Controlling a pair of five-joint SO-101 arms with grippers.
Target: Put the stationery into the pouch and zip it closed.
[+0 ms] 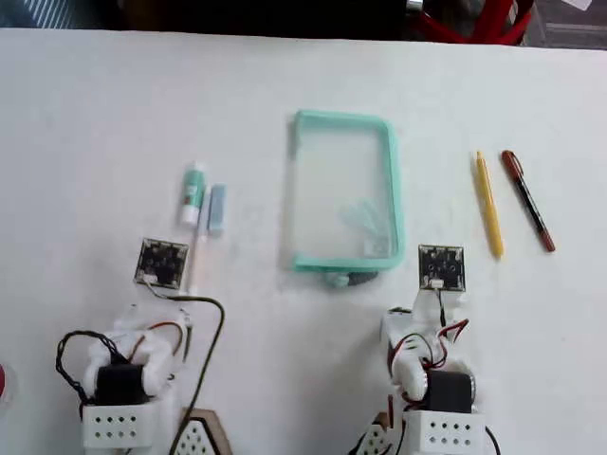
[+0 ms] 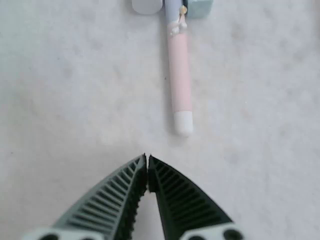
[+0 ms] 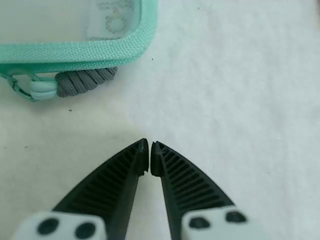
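A clear pouch (image 1: 343, 194) with a mint-green zip border lies flat mid-table; its grey cord zipper pull (image 1: 340, 279) sticks out at the near edge. Right of it lie a yellow pen (image 1: 488, 204) and a dark red pen (image 1: 527, 200). To the left are a white-and-green glue stick (image 1: 193, 192), a small pale blue eraser (image 1: 217, 209) and a pink pen (image 1: 199, 248). My left gripper (image 2: 147, 160) is shut and empty, just short of the pink pen (image 2: 180, 85). My right gripper (image 3: 150, 147) is shut and empty, near the pouch corner (image 3: 75, 50) and the cord pull (image 3: 85, 82).
Both arms' bases stand at the table's near edge, the left arm (image 1: 133, 370) and the right arm (image 1: 432, 379). The white table (image 1: 95, 123) has open room at far left and between the arms. Dark and red items sit beyond the far edge.
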